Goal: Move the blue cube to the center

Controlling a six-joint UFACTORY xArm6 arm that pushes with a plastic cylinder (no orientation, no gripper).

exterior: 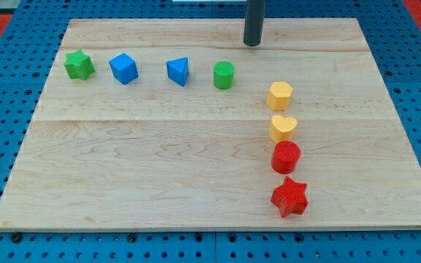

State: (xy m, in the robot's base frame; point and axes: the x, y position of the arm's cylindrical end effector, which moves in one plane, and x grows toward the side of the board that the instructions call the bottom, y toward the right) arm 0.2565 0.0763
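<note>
My tip on pale grained wood, behind and right of green cylinder.

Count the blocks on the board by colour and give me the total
Green: 2, star and cylinder
Blue: 2, cube and wedge-like block
Yellow: 2, hexagon and heart
Red: 2, cylinder and star
Total: 8
</note>
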